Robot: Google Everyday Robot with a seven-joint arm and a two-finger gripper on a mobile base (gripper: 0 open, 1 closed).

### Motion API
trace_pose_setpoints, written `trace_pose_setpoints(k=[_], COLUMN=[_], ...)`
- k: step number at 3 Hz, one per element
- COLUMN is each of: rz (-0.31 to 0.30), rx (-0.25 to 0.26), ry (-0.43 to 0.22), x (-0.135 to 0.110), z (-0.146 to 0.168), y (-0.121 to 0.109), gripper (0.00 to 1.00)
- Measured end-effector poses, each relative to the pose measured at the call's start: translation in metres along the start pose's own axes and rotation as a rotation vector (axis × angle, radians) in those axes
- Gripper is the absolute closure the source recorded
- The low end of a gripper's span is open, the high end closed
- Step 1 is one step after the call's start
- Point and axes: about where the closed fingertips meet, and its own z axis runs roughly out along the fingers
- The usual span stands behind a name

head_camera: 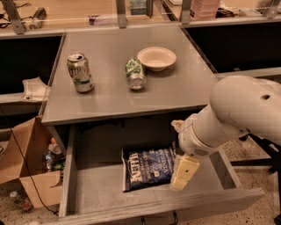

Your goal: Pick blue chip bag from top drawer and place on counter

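Observation:
The blue chip bag [148, 167] lies flat in the open top drawer [96, 186], near its middle and back. My gripper [183, 172] hangs from the white arm down into the drawer, just over the bag's right edge. The counter [175, 88] sits directly above the drawer.
On the counter stand an upright green-and-white can [80, 72], a tipped can [135, 74] and a cream bowl [156, 58]. A cardboard box [28, 165] with bottles stands on the floor at left. A tan wooden surface with metal posts [66, 11] runs along the back.

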Motion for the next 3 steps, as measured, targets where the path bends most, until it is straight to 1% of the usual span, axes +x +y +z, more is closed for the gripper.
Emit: trace_pose_setpoints(k=[1, 2, 3], rz=[-0.002, -0.002, -0.025], rx=[-0.028, -0.028, -0.036], ry=[-0.036, -0.036, -0.074], x=[-0.003, -0.003, -0.013], z=[0.019, 0.019, 0.061], y=[0.004, 0.004, -0.015], gripper=[0.0, 0.0, 0.0])
